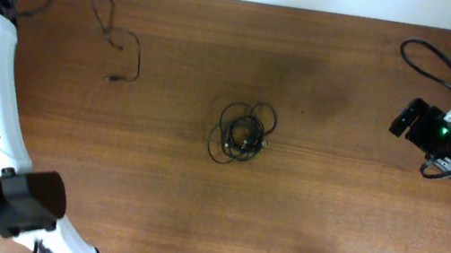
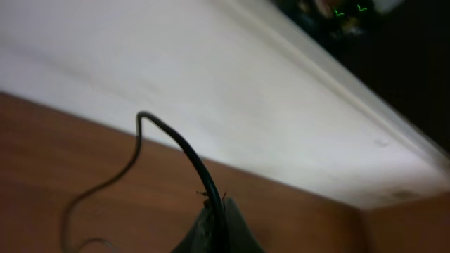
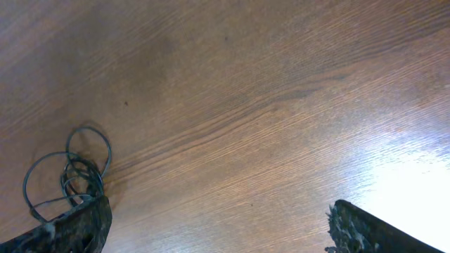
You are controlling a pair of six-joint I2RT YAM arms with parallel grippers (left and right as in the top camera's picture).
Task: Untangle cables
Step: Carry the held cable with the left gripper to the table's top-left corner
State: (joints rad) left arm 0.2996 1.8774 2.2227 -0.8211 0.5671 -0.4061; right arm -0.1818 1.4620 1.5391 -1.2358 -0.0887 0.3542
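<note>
1 loose cable point(image 2: 184, 146) pinched in left jaws, right jaws spread wide, tangled bundle point(image 1: 243, 135) on table point(image 1: 326, 233)

In the left wrist view, the left fingers point(image 2: 214, 232) are cut off at 6 o'clock, and the blurred loose cable point(image 2: 172, 137) they pinch exits at 7 o'clock. At 8 o'clock in the right wrist view, one of the right fingers point(image 3: 70, 226) hides part of the cable bundle point(image 3: 76, 176).

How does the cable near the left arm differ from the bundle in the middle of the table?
The single cable trails out as one wavy strand; the bundle is coiled in tangled loops. The left gripper pinches the single cable; the bundle lies untouched. Both are thin and black.
</note>
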